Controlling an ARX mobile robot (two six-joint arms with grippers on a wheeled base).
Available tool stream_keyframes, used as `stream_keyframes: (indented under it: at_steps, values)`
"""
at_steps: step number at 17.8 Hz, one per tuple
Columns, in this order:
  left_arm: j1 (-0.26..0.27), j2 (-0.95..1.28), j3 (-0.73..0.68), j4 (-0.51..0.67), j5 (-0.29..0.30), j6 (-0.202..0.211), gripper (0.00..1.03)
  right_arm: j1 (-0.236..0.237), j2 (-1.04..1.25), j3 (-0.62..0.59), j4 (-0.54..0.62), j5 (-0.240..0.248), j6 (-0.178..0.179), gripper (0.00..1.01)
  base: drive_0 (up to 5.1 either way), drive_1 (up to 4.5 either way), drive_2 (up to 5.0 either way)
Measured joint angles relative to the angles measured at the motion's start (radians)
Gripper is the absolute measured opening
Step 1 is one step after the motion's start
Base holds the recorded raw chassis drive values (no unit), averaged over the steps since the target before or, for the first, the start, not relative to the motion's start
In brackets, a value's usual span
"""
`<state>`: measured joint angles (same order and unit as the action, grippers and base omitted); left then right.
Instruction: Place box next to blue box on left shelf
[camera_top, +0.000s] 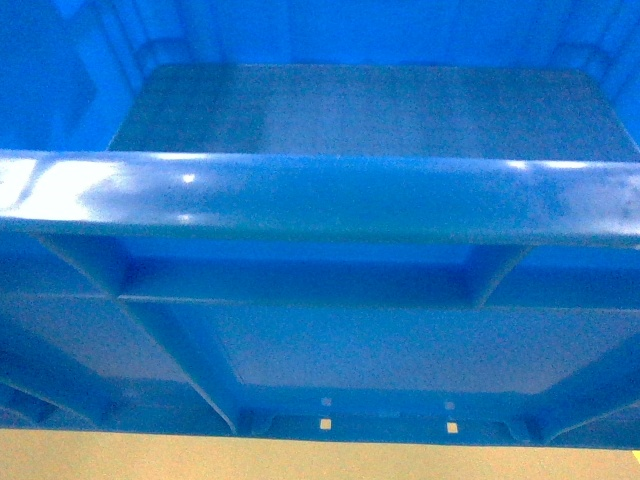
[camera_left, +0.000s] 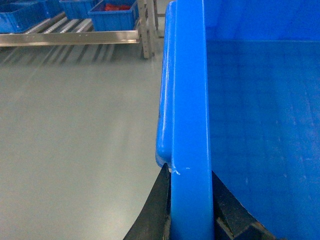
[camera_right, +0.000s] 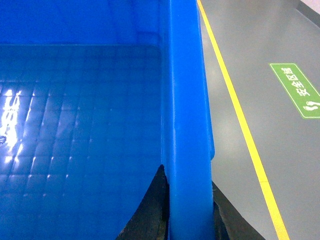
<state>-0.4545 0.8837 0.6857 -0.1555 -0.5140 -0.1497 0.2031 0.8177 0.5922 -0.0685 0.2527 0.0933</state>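
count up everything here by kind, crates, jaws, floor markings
large blue box being held: 1
sets of jaws clamped on its rim: 2
small blue crates on the far rack: at least 3, cut off by the frame edge
yellow floor line: 1
green floor sign: 1
total: at least 8

This is a warehouse or factory floor — the ground is smooth grey sealed floor (camera_left: 75, 140), with a yellow lane line (camera_right: 245, 125) painted along it and, just beyond that line, a green floor sign (camera_right: 295, 90) bearing white characters and a footprint mark. Far across the floor stands a steel-framed rack (camera_left: 75, 36) with roller lanes, and on it sit blue crates (camera_left: 112, 15) — one holding red items.
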Motion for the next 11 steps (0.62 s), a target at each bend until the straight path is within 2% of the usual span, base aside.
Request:
stream_keyframes:
  at_steps: [11]
  values:
    - [0.0,0.0,0.0,-0.002,-0.002,0.0,0.1,0.0,-0.001,0.0,-0.003,0.001,0.0,0.1,0.0,4.04,-4.1]
